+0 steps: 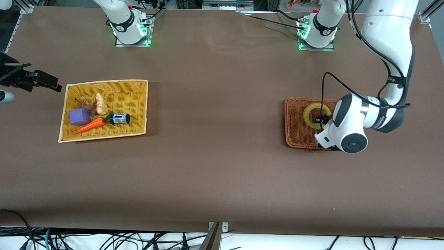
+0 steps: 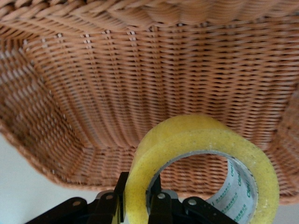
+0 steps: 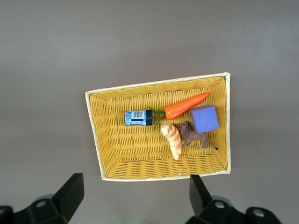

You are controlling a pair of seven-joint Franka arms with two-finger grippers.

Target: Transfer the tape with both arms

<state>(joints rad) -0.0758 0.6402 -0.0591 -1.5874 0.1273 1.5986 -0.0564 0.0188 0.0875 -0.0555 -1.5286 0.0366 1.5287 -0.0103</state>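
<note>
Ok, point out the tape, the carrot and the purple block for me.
tape point(image 2: 196, 133): left wrist view, on the yellowish outer band.
carrot point(image 1: 91, 125): front view, on the middle of the orange body.
purple block point(image 1: 79, 117): front view, on its top face.

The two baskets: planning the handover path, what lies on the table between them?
Nothing: in the front view only bare brown table runs from the yellow basket to the orange basket below the tape.

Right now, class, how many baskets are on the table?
2. A yellow basket sits toward the right arm's end, holding small items. An orange-brown basket sits toward the left arm's end, below the tape. None looks hidden.
</note>
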